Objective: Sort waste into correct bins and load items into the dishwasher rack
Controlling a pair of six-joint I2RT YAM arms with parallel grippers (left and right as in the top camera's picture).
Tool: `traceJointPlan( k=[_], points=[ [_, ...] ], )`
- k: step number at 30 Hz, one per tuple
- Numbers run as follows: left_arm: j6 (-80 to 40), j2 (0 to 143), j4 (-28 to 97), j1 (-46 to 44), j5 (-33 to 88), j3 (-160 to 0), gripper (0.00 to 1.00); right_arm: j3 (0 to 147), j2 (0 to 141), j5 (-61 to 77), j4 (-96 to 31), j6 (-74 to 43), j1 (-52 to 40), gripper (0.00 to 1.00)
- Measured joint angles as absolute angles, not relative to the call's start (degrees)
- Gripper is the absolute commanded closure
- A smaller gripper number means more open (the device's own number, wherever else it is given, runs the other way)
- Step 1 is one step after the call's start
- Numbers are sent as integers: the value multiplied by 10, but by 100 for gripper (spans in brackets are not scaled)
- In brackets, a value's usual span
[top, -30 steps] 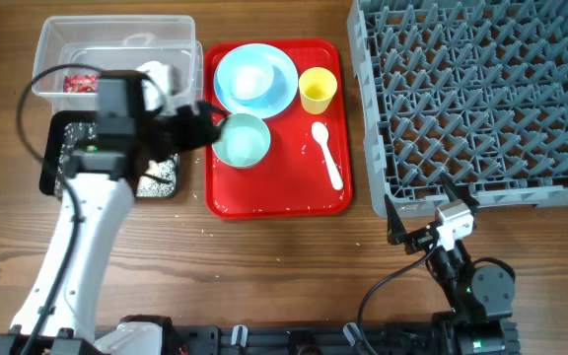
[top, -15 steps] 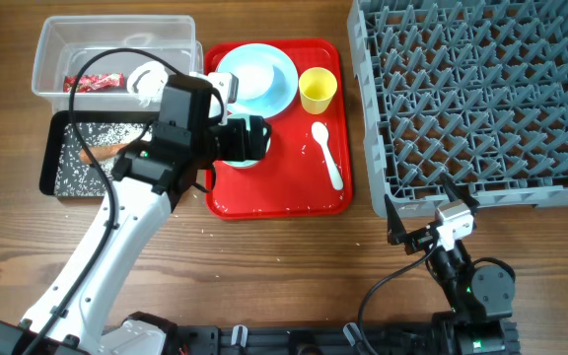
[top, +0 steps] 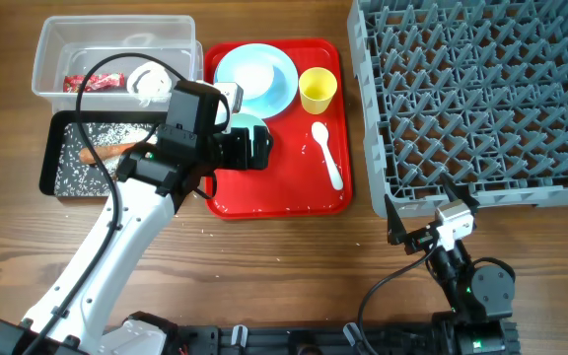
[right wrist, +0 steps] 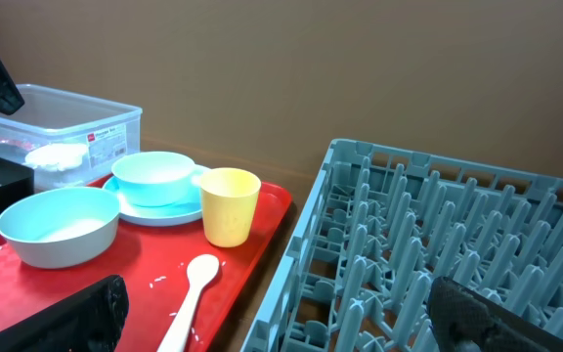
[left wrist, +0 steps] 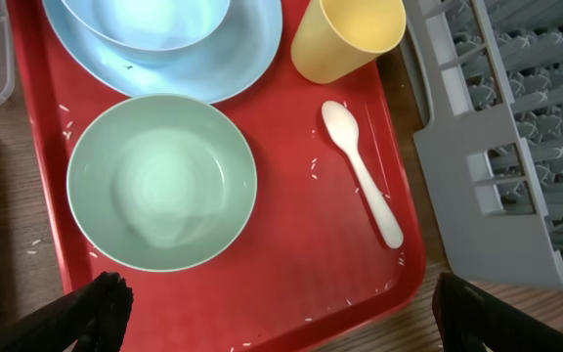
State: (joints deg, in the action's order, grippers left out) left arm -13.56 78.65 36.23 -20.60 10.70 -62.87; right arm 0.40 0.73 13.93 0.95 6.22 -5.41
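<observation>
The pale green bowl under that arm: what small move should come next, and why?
Probably lower the left tool toward the near rim of the pale green bowl. The tool is open and hangs above the red tray, the bowl looks empty, and the rack holds nothing yet, so gripping the bowl's rim seems the sensible step.

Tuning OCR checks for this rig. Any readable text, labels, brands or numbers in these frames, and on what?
Nothing is legible in any view.
Sticker on the side of the clear tub, right wrist view: red and white print, too small and blurred to read.
Red snack wrapper in the tub, overhead view: printed, but unreadable.
Red tray and rack: no markings visible.
</observation>
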Motion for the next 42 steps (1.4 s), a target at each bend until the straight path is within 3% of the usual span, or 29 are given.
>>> traceJointPlan(
  k=[17, 25, 37, 42],
  points=[
    [-136, 787, 352, -206, 81, -629, 0, 4, 7, 139, 68, 105, -54, 0],
    [-138, 787, 352, -202, 73, -629, 0, 50, 25, 161, 109, 70, -54, 0],
    [-138, 777, 357, -137, 68, -629, 0, 401, 432, 321, 32, 41, -51, 0],
    [-138, 772, 358, -115, 69, -629, 0, 551, 613, 450, -62, 23, -51, 0]
  ],
)
